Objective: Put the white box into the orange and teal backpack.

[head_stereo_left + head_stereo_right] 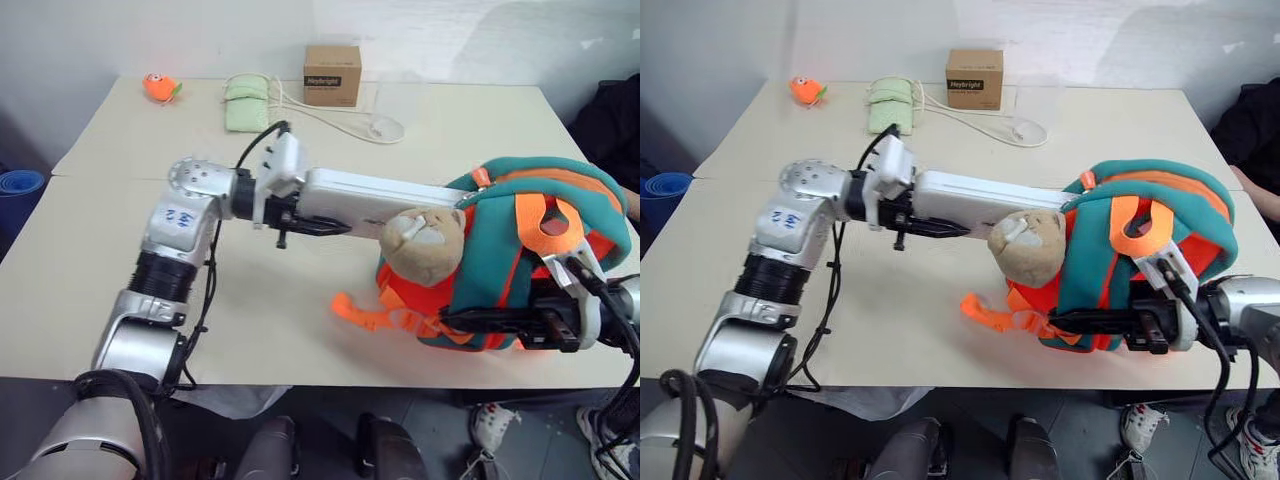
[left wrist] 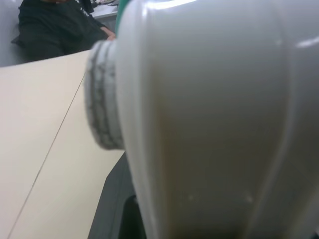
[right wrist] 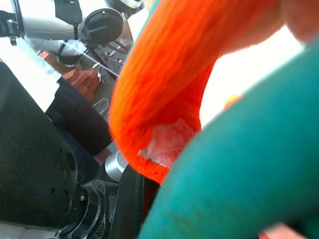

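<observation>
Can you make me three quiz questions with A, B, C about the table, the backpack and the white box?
1. Where is the brown cardboard box?
A. at the far edge of the table
B. inside the backpack
C. on the floor

2. What colour is the plush toy on the backpack?
A. blue
B. tan
C. black

3. What is the left gripper doing?
A. hanging empty
B. holding the white box
C. squeezing the toy

Answers:
1 A, it stands by the far edge.
2 B, its head is tan.
3 B, the box sticks out from its fingers toward the backpack.
</observation>
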